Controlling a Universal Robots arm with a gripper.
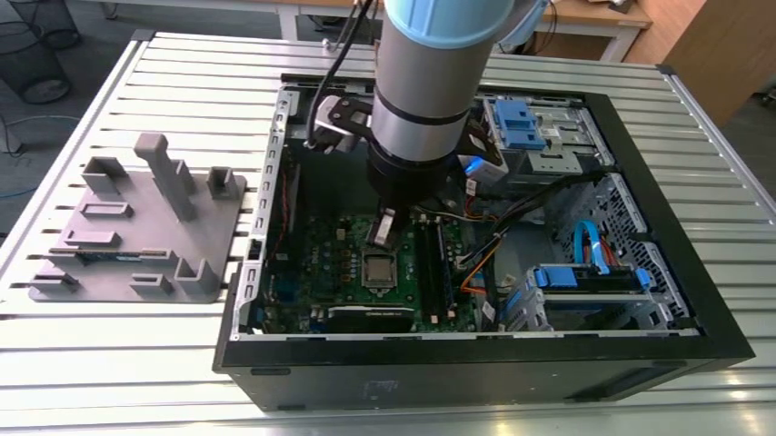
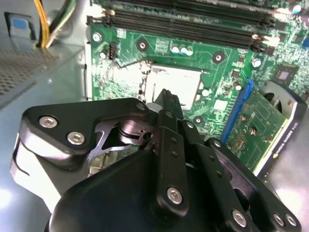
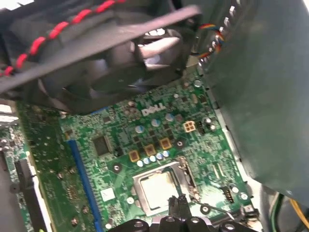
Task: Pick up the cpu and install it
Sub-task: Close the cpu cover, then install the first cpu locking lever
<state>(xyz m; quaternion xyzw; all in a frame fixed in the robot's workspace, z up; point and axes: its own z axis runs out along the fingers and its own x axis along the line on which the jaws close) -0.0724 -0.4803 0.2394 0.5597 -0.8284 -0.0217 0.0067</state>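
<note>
The cpu (image 1: 380, 270) lies flat in the metal-framed socket of the green motherboard (image 1: 322, 245), pale top up. It also shows in both wrist views (image 3: 157, 187) (image 2: 179, 83). My gripper (image 1: 383, 238) hangs just above the socket inside the open computer case. Its thin dark fingertips (image 3: 176, 200) stand together over the socket's edge with nothing between them. In the second wrist view the gripper (image 2: 166, 95) points down at the pale square, a little above it.
The case walls (image 1: 485, 350) ring the board. A black fan (image 3: 120, 53) and cables crowd one side, and blue drive cages (image 1: 588, 277) stand at the exterior view's right. A graphics card (image 1: 370, 318) lies near the socket. A gray fixture block (image 1: 134, 227) sits outside the case.
</note>
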